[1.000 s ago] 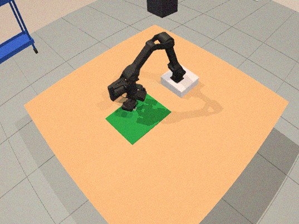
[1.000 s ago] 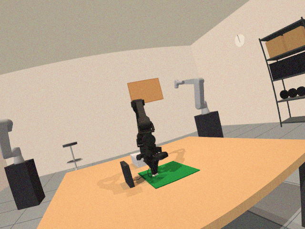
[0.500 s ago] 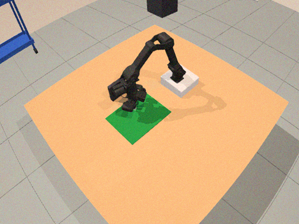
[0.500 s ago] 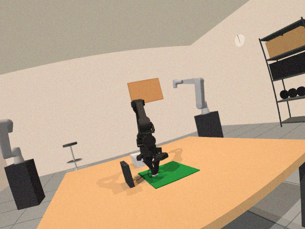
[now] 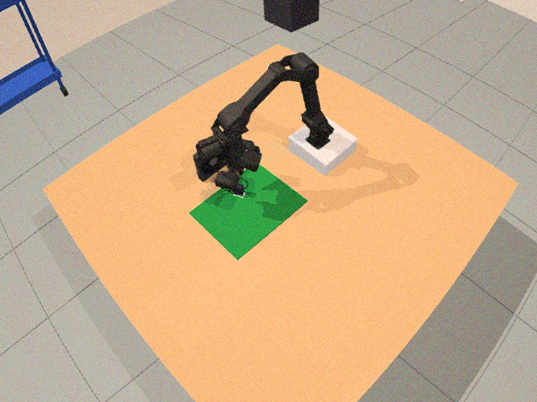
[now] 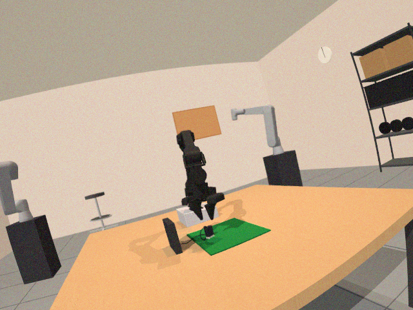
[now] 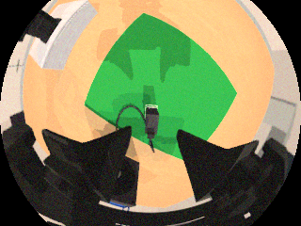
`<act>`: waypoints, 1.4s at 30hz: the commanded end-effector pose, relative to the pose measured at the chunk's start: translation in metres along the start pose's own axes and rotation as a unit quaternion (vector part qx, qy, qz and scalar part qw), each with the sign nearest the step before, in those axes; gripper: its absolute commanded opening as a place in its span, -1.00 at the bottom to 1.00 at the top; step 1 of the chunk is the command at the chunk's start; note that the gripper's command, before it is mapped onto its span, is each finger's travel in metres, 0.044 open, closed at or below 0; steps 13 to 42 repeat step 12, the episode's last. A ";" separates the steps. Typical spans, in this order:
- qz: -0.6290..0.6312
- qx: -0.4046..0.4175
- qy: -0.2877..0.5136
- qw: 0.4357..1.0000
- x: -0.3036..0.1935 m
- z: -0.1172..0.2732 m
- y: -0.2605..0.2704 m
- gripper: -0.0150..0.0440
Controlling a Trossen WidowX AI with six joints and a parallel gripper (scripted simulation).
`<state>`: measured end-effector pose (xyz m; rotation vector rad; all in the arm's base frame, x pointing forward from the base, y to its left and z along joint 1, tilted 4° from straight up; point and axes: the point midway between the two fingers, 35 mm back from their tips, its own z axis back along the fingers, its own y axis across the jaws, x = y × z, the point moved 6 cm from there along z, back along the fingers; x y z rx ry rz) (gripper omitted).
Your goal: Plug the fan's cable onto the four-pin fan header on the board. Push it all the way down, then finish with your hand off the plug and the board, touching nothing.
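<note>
The green board (image 5: 248, 237) (image 6: 243, 230) (image 7: 202, 89) lies flat on the table. The white four-pin header (image 6: 210, 237) (image 7: 151, 106) is near the board's edge. The dark plug (image 6: 208, 230) (image 7: 151, 121) stands upright on the header, with a little white showing at its foot. Whether it is fully down cannot be told. The thin black cable (image 7: 129, 105) loops from the plug toward the dark fan (image 6: 171, 236), which stands upright beside the board. My gripper (image 6: 206, 219) (image 7: 155, 130) is open and empty. Its fingertips are above the plug, apart from it.
The white base block (image 5: 320, 156) (image 6: 187, 218) is behind the board, under the arm. The fan is close to the board's edge, with the cable running between. The orange table (image 5: 295, 301) extends around the board. A blue cart (image 5: 13, 87) is off to the side.
</note>
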<state>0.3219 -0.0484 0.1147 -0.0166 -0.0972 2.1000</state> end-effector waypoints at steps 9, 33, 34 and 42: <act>0.002 0.000 -0.010 1.000 0.112 0.004 -0.012 0.39; 0.002 0.000 -0.010 1.000 0.122 0.004 -0.011 0.39; 0.002 0.000 -0.010 1.000 0.122 0.004 -0.011 0.39; 0.002 0.000 -0.010 1.000 0.122 0.004 -0.011 0.39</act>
